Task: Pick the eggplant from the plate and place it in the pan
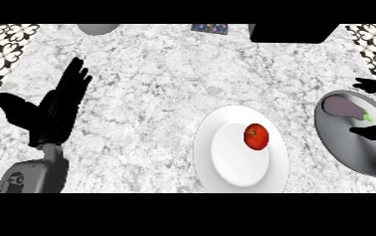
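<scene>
Left of frame: your left robot hand (60, 105) rests over the bench (154, 75), fingers straight and spread, holding nothing.

Centre-right: 1 white plate (220, 173) carrying 1 red apple (256, 136). No eggplant on it.

Right edge: 1 grey pan (339, 148), partly cut off by the frame. 1 eggplant (346, 107) lies inside it, upper part of the pan. Only dark fingertips of your right robot hand (365, 84) show, above and below the eggplant; you cannot tell whether they are spread or pinching.

Judgement: placement looks essentially done.

Risks: if those fingers are touching the eggplant, pulling away could drag it toward the pan rim or roll it. Most of the hand is out of frame, so you would have little view to catch that.

Top edge, count: 1 grey round object (98, 28), 1 small blue item (210, 28), 1 black block (292, 33).
</scene>
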### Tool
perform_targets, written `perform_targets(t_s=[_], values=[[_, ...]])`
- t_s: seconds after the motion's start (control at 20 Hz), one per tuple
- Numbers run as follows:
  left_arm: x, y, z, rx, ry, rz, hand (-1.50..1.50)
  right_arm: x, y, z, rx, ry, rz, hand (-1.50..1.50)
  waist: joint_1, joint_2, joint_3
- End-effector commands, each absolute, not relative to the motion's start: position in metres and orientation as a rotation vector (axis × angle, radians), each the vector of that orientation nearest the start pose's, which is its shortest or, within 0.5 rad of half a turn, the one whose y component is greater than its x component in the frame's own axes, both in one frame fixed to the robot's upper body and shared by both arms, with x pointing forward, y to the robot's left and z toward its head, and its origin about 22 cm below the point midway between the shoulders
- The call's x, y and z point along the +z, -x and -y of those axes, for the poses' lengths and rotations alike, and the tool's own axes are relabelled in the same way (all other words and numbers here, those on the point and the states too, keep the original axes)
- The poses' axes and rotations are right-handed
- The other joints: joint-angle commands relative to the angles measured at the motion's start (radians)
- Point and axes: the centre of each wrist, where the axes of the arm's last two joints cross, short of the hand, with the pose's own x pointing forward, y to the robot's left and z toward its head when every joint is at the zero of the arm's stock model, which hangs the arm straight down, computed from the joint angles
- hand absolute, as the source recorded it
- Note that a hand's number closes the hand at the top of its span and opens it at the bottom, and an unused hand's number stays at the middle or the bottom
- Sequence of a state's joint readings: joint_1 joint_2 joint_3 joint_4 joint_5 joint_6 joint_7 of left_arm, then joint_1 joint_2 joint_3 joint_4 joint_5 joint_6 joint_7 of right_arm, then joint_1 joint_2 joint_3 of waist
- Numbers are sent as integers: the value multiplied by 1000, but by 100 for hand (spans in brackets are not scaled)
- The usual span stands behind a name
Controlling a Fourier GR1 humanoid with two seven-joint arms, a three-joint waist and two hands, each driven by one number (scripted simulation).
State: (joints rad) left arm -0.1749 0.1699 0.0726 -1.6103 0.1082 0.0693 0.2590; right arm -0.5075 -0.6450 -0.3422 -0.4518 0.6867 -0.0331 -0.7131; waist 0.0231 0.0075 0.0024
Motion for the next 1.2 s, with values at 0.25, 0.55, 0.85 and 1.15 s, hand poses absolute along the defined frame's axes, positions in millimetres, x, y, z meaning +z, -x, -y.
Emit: perform_targets(t_s=[0.25,0.55,0.85,1.15], values=[[70,-286,-264,44,-80,1522,0,43,-279,532,380,558,1659,-150,-8,-2,1],[51,-274,-268,40,-90,1526,0,51,-207,586,193,404,1700,-150,-18,-1,2],[51,-278,-276,62,-101,1507,0,76,-174,612,182,235,1714,-150,-45,-3,5],[58,-277,-293,49,-127,1522,0,74,-163,615,180,274,1743,-150,-31,-3,7]])
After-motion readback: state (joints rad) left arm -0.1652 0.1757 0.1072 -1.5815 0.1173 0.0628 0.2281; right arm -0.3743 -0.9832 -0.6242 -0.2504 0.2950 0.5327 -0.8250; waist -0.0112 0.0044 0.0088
